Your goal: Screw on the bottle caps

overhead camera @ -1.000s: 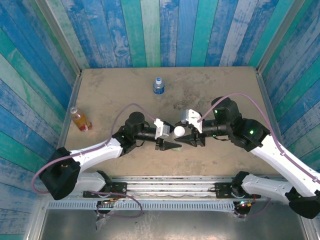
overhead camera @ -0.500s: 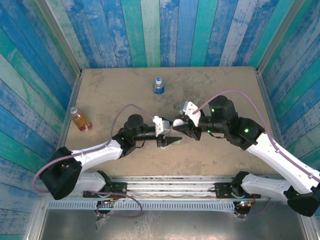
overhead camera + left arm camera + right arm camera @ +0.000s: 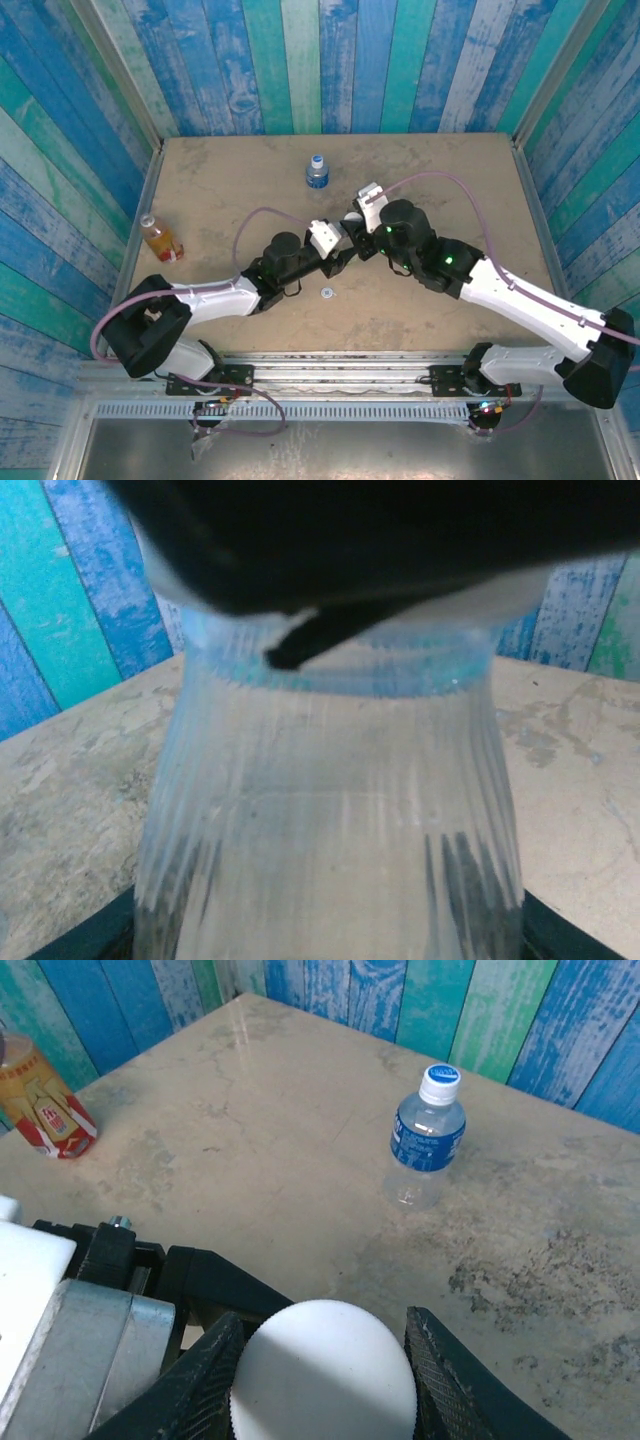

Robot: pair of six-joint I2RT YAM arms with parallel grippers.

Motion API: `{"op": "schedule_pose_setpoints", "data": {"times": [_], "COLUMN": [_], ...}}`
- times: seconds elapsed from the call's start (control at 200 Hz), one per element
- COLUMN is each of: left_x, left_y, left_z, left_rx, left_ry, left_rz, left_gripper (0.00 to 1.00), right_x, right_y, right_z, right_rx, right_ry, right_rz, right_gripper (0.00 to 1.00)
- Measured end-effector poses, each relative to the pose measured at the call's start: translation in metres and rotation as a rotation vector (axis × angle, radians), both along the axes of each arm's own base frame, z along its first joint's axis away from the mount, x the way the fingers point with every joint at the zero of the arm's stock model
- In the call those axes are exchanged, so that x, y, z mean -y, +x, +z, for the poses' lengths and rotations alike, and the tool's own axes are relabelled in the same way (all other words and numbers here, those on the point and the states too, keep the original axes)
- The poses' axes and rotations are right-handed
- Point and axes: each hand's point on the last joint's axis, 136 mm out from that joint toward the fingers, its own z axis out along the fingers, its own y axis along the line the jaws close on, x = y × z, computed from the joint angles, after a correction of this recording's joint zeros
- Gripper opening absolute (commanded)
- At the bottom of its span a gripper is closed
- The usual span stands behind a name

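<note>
A clear ribbed bottle (image 3: pixel 330 820) stands between the jaws of my left gripper (image 3: pixel 325 935), which is shut on its body; dark fingers (image 3: pixel 90 942) show at the lower corners. On its neck sits a white bottle cap (image 3: pixel 322 1375), with my right gripper (image 3: pixel 325 1385) shut on it from above. In the top view the left gripper (image 3: pixel 337 253) and the right gripper (image 3: pixel 353 233) meet at the table's middle. A blue-label bottle (image 3: pixel 317 172) (image 3: pixel 427 1138) stands capped at the back. An orange bottle with a red label (image 3: pixel 160 240) (image 3: pixel 40 1100) stands at the left.
A small pale round thing (image 3: pixel 327 293) lies on the table just in front of the two grippers. Blue and green plank walls (image 3: pixel 300 60) close the table in at the back and sides. Bare tabletop (image 3: pixel 450 180) lies to the back right.
Both grippers have moved together, away from the near edge and a little left. The right jaws have closed in on the white cap. The small round thing now shows on the table.
</note>
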Motion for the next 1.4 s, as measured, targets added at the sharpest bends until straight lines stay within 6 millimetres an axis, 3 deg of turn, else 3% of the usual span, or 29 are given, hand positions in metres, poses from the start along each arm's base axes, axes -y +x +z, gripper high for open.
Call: {"op": "schedule_pose_setpoints", "data": {"times": [0.08, 0.2, 0.35, 0.516, 0.706, 0.886, 1.096, 1.402], "left_x": [0.004, 0.003, 0.012, 0.013, 0.012, 0.010, 0.010, 0.006], "left_y": [-0.006, -0.018, -0.049, -0.081, -0.098, -0.103, -0.104, -0.090], "left_z": [0.009, 0.011, 0.016, 0.043, 0.045, 0.040, 0.037, 0.030], "left_rx": [0.028, 0.040, 0.025, 0.071, 0.061, 0.043, 0.035, 0.036], "left_ry": [-0.022, -0.013, 0.041, 0.020, 0.024, 0.036, 0.044, 0.010], "left_rz": [-0.070, -0.194, -0.423, -0.599, -0.701, -0.727, -0.729, -0.595], "left_gripper": [0.46, 0.47, 0.45, 0.44, 0.44, 0.44, 0.45, 0.45], "right_x": [0.007, 0.019, 0.021, 0.014, 0.007, 0.003, 0.000, -0.004], "right_y": [-0.007, -0.033, -0.069, -0.090, -0.096, -0.102, -0.104, -0.090], "right_z": [0.011, 0.028, 0.058, 0.052, 0.039, 0.040, 0.044, 0.036], "right_rx": [0.026, 0.080, 0.160, 0.128, 0.063, 0.051, 0.053, 0.032], "right_ry": [0.020, 0.037, 0.059, 0.023, 0.008, 0.021, 0.045, 0.027], "right_rz": [0.068, 0.225, 0.411, 0.548, 0.615, 0.652, 0.669, 0.614], "right_gripper": [0.51, 0.64, 0.68, 0.68, 0.58, 0.60, 0.31, 0.29]}}
